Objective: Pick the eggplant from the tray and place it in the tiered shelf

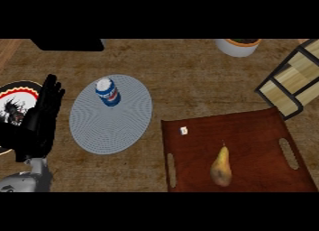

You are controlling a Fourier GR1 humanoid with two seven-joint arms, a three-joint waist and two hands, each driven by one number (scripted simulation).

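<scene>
A dark red tray lies at the lower right of the counter. On it rests a yellow-brown, pear-shaped fruit with its thin stem pointing away from me; nothing purple like an eggplant shows. A small white cube sits near the tray's far left corner. The tiered shelf, pale wood in a black frame, stands at the upper right, just beyond the tray. My left hand is at the far left, open and fingers up, far from the tray. No right hand shows.
A round grey mat lies left of the tray with a blue and white can standing on it. A patterned plate sits partly under my left hand. A white pot and a black object are at the far edge.
</scene>
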